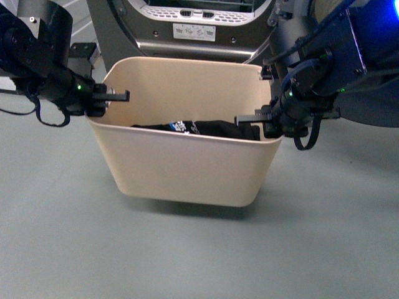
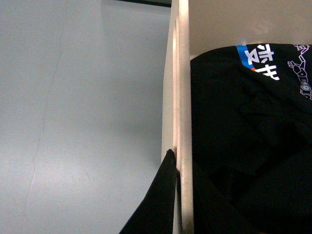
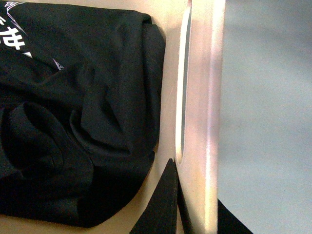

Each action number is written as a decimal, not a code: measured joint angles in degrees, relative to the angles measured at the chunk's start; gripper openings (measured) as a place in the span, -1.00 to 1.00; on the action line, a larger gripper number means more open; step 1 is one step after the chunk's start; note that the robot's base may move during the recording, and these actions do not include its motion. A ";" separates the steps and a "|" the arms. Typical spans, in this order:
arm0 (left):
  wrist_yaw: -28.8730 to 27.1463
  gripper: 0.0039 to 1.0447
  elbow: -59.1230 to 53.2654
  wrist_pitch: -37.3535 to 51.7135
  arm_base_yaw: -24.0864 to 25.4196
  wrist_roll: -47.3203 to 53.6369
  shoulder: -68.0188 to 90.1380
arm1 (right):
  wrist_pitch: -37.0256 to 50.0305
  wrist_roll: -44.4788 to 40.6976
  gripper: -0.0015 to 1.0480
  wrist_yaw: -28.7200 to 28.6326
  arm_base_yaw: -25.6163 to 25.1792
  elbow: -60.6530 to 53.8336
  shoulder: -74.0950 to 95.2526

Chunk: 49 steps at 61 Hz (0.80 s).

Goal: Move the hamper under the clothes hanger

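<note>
Front view: the cream hamper (image 1: 187, 165) sits between the robot's two arms, just ahead of the dark grey dryer (image 1: 118, 37) and above the grey-green floor (image 1: 62, 249), with a soft shadow under its base. The left pincer (image 1: 121, 96) bites the rim at one end wall and the right pincer (image 1: 246, 118) bites the opposite end, so the tub spans the gap from one pincer to the other. Its rim slopes, lower at the right pincer's end.

In the left wrist view one dark finger (image 2: 158, 204) lies against the outside of the hamper's wall; the inner one cannot be told apart from the dark cloth. In the right wrist view the fingers (image 3: 163, 204) straddle the wall beside a slot handle (image 3: 183, 87), clamped on it. A crumpled black garment (image 1: 215, 129) with white and blue print lies on the hamper's bottom, below and between both pincers.
</note>
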 joint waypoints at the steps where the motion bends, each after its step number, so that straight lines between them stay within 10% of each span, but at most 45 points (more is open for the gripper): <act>1: -0.09 -0.92 -1.16 0.24 -0.17 0.00 -0.74 | 0.50 -0.13 -0.95 -0.15 0.07 -1.20 -0.61; 49: -3.13 -0.92 -40.54 14.99 -7.85 -3.23 -24.48 | 28.96 1.25 -0.95 -4.70 -0.79 -48.65 -26.23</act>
